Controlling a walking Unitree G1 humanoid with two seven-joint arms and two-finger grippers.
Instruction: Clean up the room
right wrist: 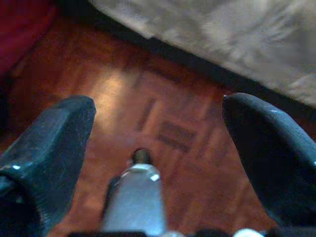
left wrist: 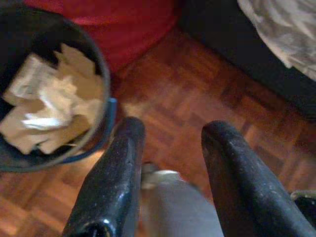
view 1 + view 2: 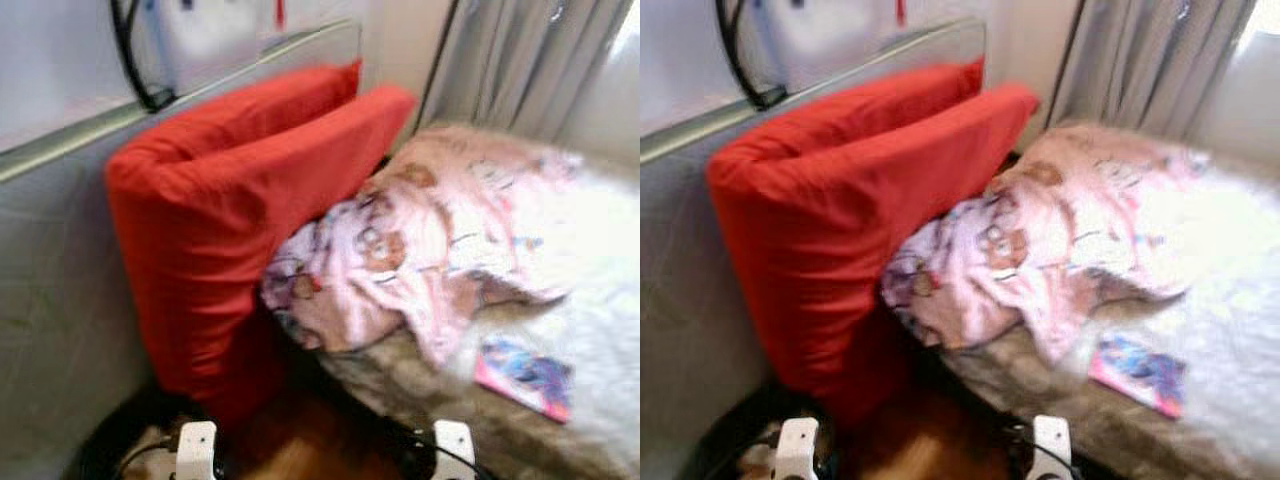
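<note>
**Robot stands at the bed, both arms low over the floor**

A big red cushion (image 3: 230, 220) leans against the grey wall panel (image 3: 50, 290) at the head of the bed (image 3: 590, 330). Just beside it lies a crumpled pink patterned blanket (image 3: 420, 250), bunched up on the bed and touching the cushion's lower edge. Nearer the foot, a small colourful booklet (image 3: 525, 377) lies flat on the white cover, apart from the blanket. Grey curtains (image 3: 520, 60) hang behind.

Down below, the left end effector (image 2: 170, 136) hangs over the parquet floor (image 2: 197, 98), its fingers moderately apart with nothing between them. Close by stands a dark bin (image 2: 101, 64) with crumpled paper (image 2: 54, 106) inside. The right end effector (image 1: 158, 118) is spread wide and empty above the same floor, near the bed's edge.
</note>
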